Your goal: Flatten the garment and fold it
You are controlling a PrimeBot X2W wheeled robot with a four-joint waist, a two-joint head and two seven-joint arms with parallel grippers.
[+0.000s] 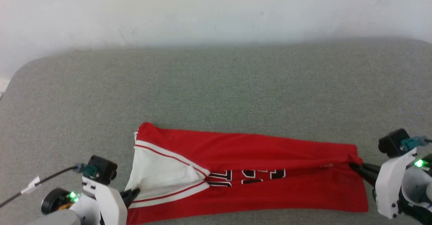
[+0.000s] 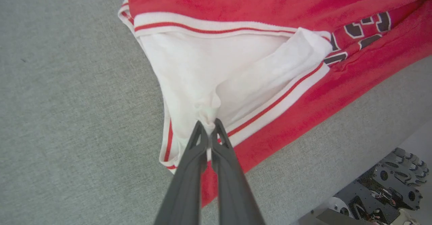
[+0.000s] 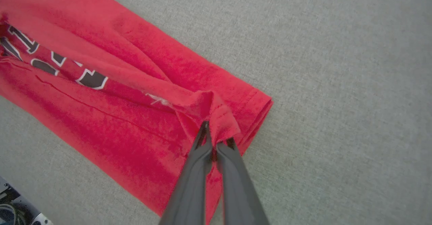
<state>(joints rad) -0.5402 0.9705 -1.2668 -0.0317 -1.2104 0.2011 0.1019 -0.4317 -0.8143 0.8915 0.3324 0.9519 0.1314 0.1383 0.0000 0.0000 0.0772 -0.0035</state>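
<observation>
Garment [image 1: 256,147] spans left gripper [image 1: 136,192] to right gripper [image 1: 351,165] — both pinching it.

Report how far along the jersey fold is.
Done: the red jersey lies in a long band, both long edges folded inward, nearly covering the lettering. In hand: left gripper pinches the white cloth at the neck end, right gripper pinches the hem. Left: the crosswise folds.

A grey, woven-fabric tabletop [image 1: 216,83] spreads across the head view, its far left corner rounded and its far edge meeting a plain white wall [image 1: 216,8]. The wall carries a few faint dark scuff marks [image 1: 122,35]. In the left wrist view, one tiny dark speck [image 2: 23,60] sits on the fabric.
</observation>
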